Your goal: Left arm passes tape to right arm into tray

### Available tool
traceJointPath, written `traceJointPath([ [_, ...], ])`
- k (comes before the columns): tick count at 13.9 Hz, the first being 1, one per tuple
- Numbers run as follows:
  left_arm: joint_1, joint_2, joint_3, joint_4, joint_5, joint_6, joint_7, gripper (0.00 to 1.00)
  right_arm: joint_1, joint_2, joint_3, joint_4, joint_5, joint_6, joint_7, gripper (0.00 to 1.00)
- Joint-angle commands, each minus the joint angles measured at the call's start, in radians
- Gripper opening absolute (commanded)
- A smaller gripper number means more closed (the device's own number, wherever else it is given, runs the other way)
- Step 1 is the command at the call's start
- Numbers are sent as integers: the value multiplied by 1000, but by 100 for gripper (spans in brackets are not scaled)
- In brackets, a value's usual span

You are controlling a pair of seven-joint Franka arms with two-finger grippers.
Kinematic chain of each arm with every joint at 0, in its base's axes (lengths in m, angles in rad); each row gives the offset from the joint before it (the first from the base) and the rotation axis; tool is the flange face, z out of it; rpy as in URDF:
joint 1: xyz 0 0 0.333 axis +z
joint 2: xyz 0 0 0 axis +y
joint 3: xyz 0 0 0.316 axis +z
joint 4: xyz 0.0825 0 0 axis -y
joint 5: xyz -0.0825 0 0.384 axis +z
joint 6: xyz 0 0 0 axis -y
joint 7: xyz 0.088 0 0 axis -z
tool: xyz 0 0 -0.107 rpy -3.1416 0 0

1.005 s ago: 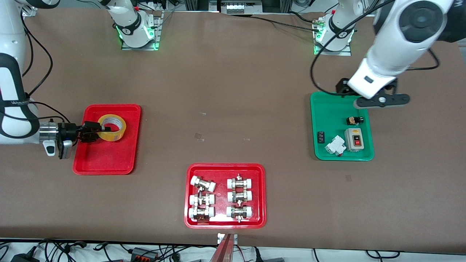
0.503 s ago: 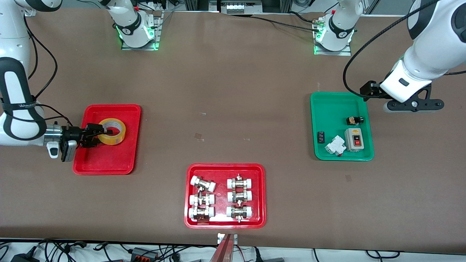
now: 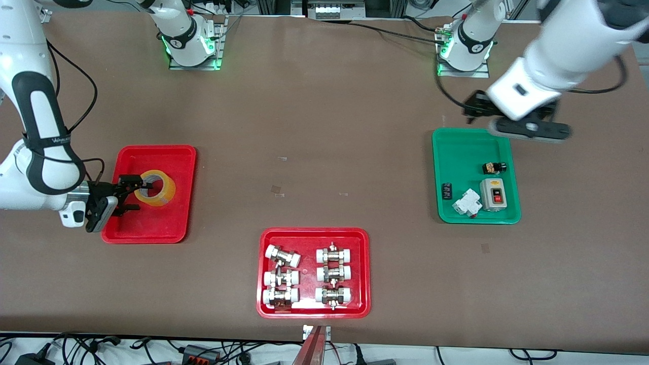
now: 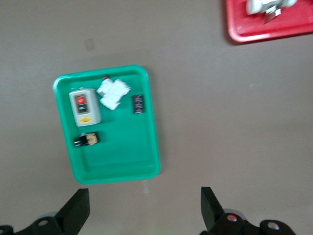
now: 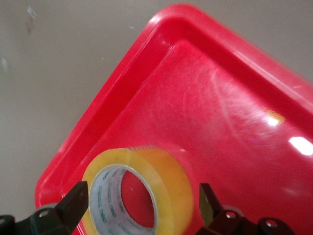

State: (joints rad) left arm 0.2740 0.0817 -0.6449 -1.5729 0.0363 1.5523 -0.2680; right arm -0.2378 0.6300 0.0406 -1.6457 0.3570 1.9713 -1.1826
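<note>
The yellow tape (image 3: 156, 186) lies flat in the plain red tray (image 3: 152, 223) at the right arm's end of the table. My right gripper (image 3: 131, 192) is open, low over the tray, its fingers either side of the roll and just clear of it. In the right wrist view the tape (image 5: 166, 171) sits between the spread fingers of the right gripper (image 5: 140, 196) on the tray's glossy floor (image 5: 220, 98). My left gripper (image 3: 527, 128) is open and empty, up over the green tray's edge nearest the robots' bases; in its wrist view the left gripper (image 4: 144, 200) holds nothing.
The green tray (image 3: 459, 152) holds a switch box, a white breaker and small black parts. A red tray with white-capped metal fittings (image 3: 310, 238) lies near the front edge. The green tray (image 4: 117, 161) fills only part of the left wrist view.
The right gripper has opened and drawn back a little; the tape has dropped lower and now lies flat in the red tray. The left arm swung out past the green tray, then back over its edge.
</note>
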Motion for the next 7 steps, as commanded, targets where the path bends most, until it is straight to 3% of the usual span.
traceJointPath([
  [1, 11, 70, 4, 94, 10, -43, -31, 100, 47, -120, -1, -23, -140, 14, 111, 100],
  [5, 184, 23, 16, 36, 27, -49, 116, 100, 123, -306, -1, -25, -357, -92, 398, 100],
  [7, 189, -29, 13, -27, 23, -19, 116, 100, 161, -386, -1, -23, -401, -184, 570, 100],
])
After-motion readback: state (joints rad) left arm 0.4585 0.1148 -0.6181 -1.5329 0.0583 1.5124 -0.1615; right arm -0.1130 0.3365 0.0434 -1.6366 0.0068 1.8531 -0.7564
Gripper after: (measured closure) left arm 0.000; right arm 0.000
